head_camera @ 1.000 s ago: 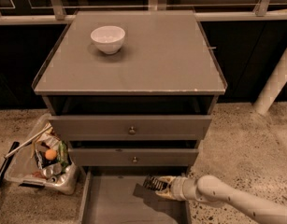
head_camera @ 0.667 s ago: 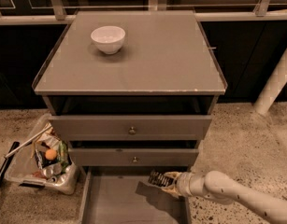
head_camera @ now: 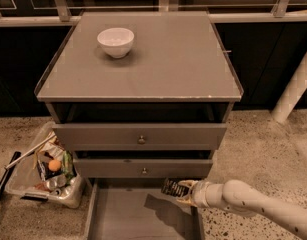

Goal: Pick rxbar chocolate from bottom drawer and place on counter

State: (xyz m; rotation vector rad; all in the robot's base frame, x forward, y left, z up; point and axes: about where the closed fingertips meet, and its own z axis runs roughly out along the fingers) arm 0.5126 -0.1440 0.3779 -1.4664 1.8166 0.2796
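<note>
The rxbar chocolate is a small black wrapper with pale lettering, held in my gripper above the right side of the open bottom drawer. My white arm reaches in from the lower right. The bar hangs just below the front of the middle drawer, clear of the drawer floor, and casts a shadow on it. The counter is the glossy grey top of the cabinet, well above the gripper, with a chipped front edge.
A white bowl stands on the counter's back left. Two upper drawers with round knobs are shut. A clear bin of trash sits on the floor left of the cabinet. A white post stands at right.
My gripper has lifted the rxbar chocolate up and slightly to the right, away from the drawer floor toward the drawer's right side.
</note>
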